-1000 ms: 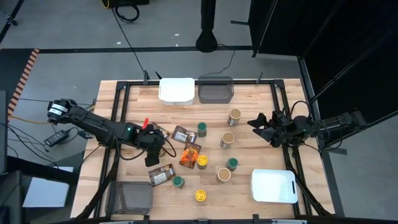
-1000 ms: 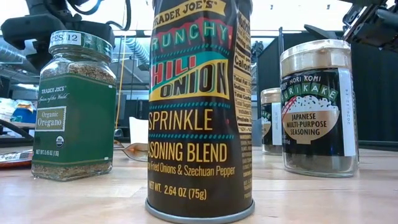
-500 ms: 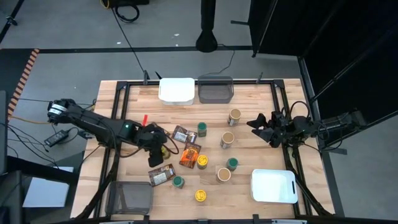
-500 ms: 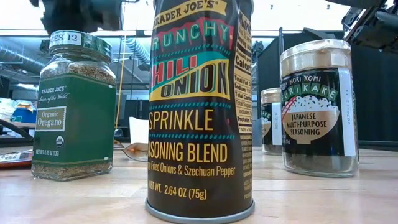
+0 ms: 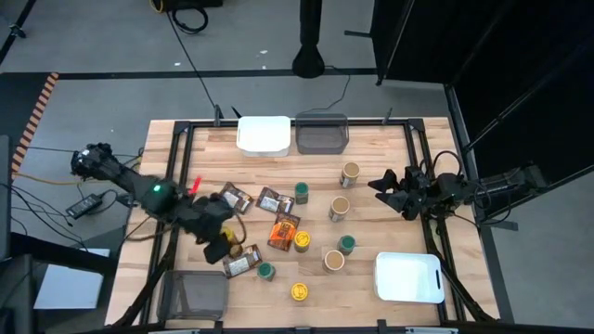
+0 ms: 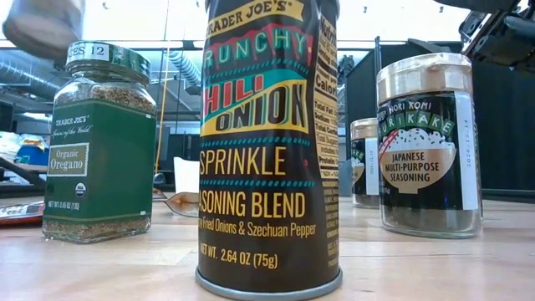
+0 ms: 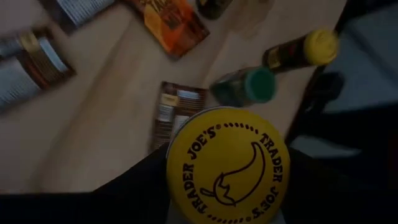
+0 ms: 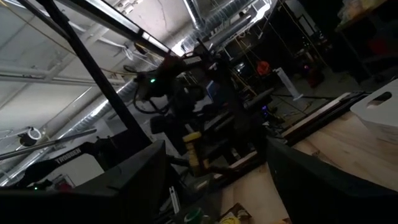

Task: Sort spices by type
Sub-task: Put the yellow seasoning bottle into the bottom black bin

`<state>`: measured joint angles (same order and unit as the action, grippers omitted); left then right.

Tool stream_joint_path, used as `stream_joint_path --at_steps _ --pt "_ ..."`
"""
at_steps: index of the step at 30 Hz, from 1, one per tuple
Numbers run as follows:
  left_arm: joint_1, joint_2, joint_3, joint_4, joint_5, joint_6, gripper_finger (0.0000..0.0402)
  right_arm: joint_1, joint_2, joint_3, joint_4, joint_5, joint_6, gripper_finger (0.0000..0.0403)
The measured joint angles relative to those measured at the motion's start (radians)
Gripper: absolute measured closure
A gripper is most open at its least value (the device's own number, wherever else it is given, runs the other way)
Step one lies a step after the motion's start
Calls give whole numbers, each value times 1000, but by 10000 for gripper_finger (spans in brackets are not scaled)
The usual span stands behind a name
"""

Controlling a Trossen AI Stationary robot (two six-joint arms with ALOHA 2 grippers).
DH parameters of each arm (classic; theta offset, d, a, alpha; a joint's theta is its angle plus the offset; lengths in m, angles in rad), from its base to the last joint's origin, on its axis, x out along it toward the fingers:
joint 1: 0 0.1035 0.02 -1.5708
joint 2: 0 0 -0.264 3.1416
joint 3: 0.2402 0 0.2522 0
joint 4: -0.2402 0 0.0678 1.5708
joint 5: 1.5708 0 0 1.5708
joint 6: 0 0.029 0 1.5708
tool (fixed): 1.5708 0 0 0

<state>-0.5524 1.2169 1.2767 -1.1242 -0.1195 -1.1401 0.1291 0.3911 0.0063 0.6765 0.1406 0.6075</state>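
Left gripper [image 5: 221,249] has its fingers clamped on a yellow-lidded jar [image 7: 227,164], held above the surface at about 8 o'clock, next to the dark mesh tray [image 5: 197,295], which looks bare. Other spices [image 5: 299,234] are scattered mid-surface. White trays at 12 [image 5: 263,134] and 5 o'clock [image 5: 408,278] hold nothing. Right gripper [image 5: 382,186] waits at 3 o'clock, fingers apart.

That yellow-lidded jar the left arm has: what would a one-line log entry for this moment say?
left end effector: holding yellow-lidded jar, above table's left side | right end effector: idle at right edge | grey tray: near
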Motion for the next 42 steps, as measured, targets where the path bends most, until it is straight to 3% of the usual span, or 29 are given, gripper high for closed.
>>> stream_joint_path --at_steps 8,17,21,25,30,37,42 --pt "-265 75 -4 -6 -44 -442 176 0 0 0 0 0 2 116" --pt "-472 159 -5 -21 -82 -858 176 0 0 0 0 68 3 116" --pt "-560 158 -5 -105 -116 -1050 176 0 0 0 0 87 2 116" --pt "-595 163 -5 -185 -53 -1090 176 0 0 0 0 87 3 116" --pt "-609 185 -5 -246 -50 -1097 170 0 0 0 0 87 19 116" --pt "-621 275 -5 -217 -74 -1096 166 0 0 0 0 92 48 116" --pt "-651 334 -5 -173 -31 -1118 166 0 0 0 0 108 49 116"
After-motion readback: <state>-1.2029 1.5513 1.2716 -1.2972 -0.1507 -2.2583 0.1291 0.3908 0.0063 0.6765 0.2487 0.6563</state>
